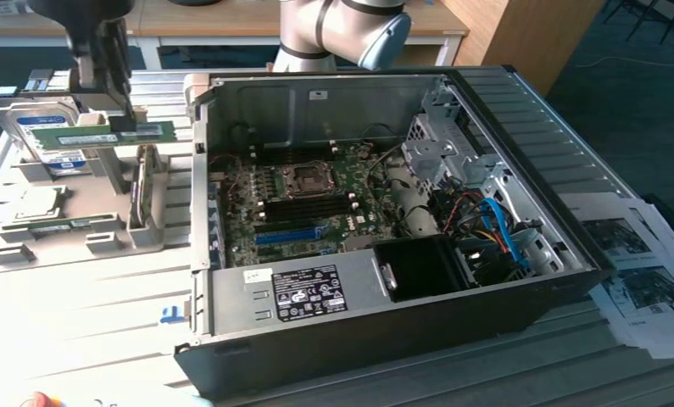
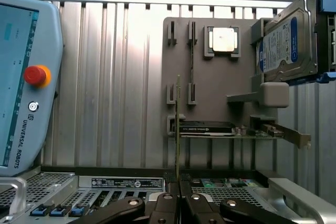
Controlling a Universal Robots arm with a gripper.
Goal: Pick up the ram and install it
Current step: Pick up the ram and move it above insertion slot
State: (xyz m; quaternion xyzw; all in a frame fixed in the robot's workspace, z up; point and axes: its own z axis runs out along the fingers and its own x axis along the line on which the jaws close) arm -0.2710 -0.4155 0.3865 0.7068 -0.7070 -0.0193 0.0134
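Pick-up done: long green circuit-board ram (image 1: 150,131) pinched by black gripper (image 2: 178,192), fingers nearly together, at ten o'clock of open grey computer case (image 1: 540,136); installation outstanding.

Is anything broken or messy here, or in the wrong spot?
Nothing looks broken or spilled. The computer case lies open on its side, and the gripper holds the ram by the gray holder. Only the papers at the exterior view's right lie a bit askew, overlapping each other.
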